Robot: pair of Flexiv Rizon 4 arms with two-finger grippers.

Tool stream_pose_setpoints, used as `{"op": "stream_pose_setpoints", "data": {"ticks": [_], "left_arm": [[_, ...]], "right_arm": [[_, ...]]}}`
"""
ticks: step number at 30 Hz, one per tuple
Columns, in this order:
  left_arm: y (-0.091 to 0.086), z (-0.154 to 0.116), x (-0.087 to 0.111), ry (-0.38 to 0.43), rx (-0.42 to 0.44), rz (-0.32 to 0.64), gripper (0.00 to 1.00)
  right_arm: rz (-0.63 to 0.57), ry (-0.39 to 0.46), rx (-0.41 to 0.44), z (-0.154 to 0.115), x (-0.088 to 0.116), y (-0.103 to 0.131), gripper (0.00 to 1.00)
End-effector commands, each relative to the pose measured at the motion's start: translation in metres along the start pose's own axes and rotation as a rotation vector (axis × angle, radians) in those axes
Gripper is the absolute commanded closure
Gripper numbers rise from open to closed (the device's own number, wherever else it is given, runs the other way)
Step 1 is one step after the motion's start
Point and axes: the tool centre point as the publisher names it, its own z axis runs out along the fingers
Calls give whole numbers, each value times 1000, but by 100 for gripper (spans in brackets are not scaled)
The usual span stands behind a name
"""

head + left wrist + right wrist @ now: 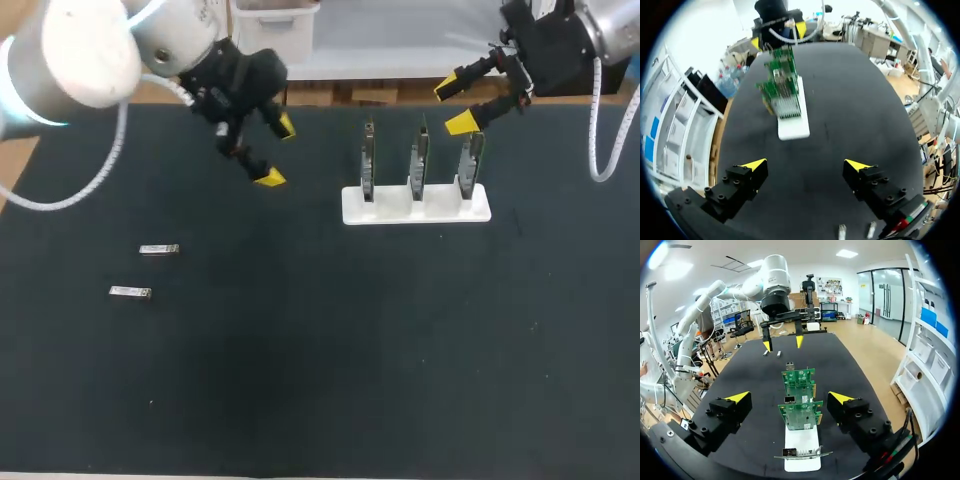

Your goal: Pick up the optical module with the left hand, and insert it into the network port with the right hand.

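Observation:
Two small silver optical modules (159, 249) (130, 292) lie on the black mat at the left; they also show under my left gripper (842, 231) and far ahead of the right one (779, 354). A white stand (416, 205) holds three upright green boards (418, 160) with metal ports (789, 400). My left gripper (278, 152) hangs open and empty above the mat, left of the stand (792, 127). My right gripper (455, 107) is open over the stand's right end, touching none of the boards (800, 412).
The black mat (330, 360) covers the whole table. Its front and middle hold nothing but the two modules at the left. In the right wrist view my left gripper (782, 342) hangs beyond the boards.

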Motion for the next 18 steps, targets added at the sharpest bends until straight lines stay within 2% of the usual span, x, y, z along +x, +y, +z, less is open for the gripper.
{"op": "stream_pose_setpoints", "data": {"ticks": [1,10,18], "left_arm": [[-45,-22,22,83,-88,-23,0],[-89,-37,74,237,-112,-87,0],[-107,-32,108,356,-96,-62,0]], "right_arm": [[-1,-1,6,0,0,2,0],[-1,-1,6,0,0,2,0],[-1,-1,6,0,0,2,0]]}}
